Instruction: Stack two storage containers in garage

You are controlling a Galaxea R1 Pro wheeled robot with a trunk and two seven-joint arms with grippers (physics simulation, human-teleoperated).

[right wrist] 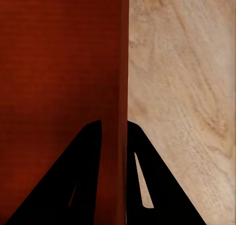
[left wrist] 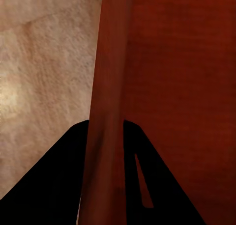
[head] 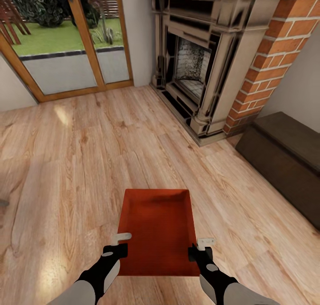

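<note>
I hold one red-orange storage container [head: 158, 229] in front of me above the light wood plank floor of the living room. My left gripper [head: 119, 243] is shut on its left wall, and my right gripper [head: 200, 247] is shut on its right wall. In the left wrist view the container's thin wall [left wrist: 105, 112] runs between the black fingers [left wrist: 54, 185]. The right wrist view has the other wall [right wrist: 120, 87] pinched between its fingers [right wrist: 147, 185], with plank floor beside it.
A brick-and-dark fireplace [head: 200, 61] stands ahead at the right. Glazed wooden doors [head: 66, 43] fill the far left wall. A dark low cabinet [head: 284, 163] sits along the right wall. Wood floor [head: 89, 154] stretches ahead.
</note>
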